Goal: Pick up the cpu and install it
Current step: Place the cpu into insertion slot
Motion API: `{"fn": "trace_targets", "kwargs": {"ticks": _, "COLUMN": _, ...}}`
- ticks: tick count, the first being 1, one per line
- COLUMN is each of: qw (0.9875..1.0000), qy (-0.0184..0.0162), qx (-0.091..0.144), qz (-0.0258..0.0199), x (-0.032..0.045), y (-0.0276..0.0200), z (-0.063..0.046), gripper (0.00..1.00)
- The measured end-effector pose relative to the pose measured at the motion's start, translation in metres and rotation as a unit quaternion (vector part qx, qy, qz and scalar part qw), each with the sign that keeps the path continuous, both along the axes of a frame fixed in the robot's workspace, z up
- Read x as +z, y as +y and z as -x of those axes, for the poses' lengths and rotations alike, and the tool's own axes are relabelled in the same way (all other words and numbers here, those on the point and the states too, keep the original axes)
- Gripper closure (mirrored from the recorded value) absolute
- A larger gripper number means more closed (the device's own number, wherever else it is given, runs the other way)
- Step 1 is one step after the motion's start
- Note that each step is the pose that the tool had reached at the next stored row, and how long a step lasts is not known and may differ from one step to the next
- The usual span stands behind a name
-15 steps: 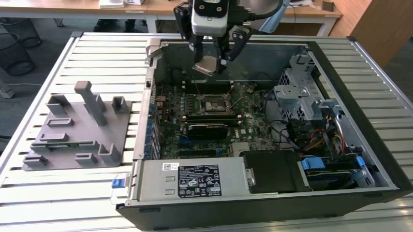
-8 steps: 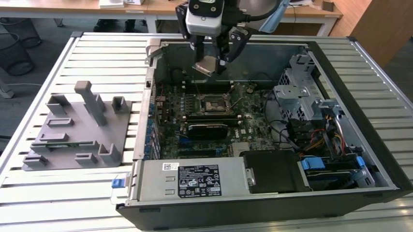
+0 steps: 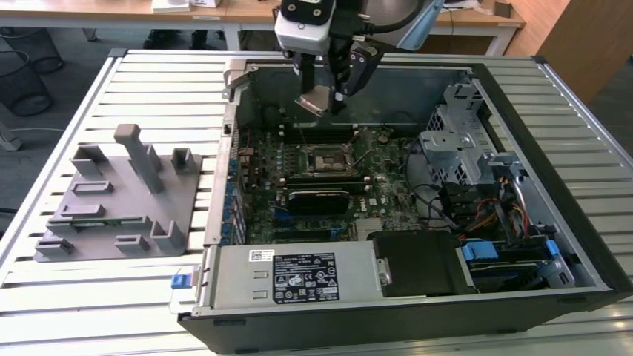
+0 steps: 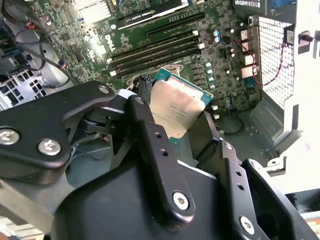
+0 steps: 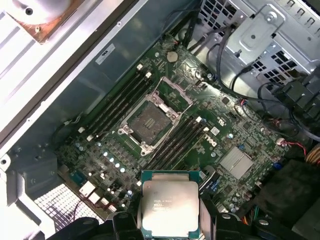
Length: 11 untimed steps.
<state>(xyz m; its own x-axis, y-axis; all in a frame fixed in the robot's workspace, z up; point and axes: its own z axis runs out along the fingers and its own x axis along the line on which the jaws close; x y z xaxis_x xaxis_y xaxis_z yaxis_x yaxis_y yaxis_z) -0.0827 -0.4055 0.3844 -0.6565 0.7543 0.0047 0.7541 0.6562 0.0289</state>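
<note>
My gripper [image 3: 324, 100] hangs above the open computer case, shut on the cpu [image 3: 319, 101], a flat square chip with a silvery metal top and a thin teal edge. The cpu [image 4: 176, 106] sits tilted between the two black fingers [image 4: 150, 145] in the second wrist view. In the first wrist view the cpu [image 5: 169, 205] is held well above the green motherboard [image 5: 225, 130]. The black square socket [image 5: 149, 121] with its metal frame lies open on the board, some way off from the chip. In the exterior view the socket [image 3: 328, 159] is below and slightly nearer than the gripper.
A grey plastic fixture [image 3: 118, 196] with upright blocks lies on the slatted table [image 3: 89, 297] at the exterior view's left. Inside the case [image 3: 554, 222] are a drive cage [image 3: 457, 141], cables [image 3: 485, 215], a black fan shroud [image 3: 420, 261] and a power supply [image 3: 292, 276].
</note>
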Motion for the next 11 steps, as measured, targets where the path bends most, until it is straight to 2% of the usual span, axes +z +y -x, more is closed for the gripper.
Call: {"fn": "trace_targets", "kwargs": {"ticks": 11, "qw": 0.9990, "qy": 0.0000, "qx": -0.046, "qz": 0.0000, "x": -0.0002, "y": 0.0044, "z": 0.0000, "gripper": 0.46}}
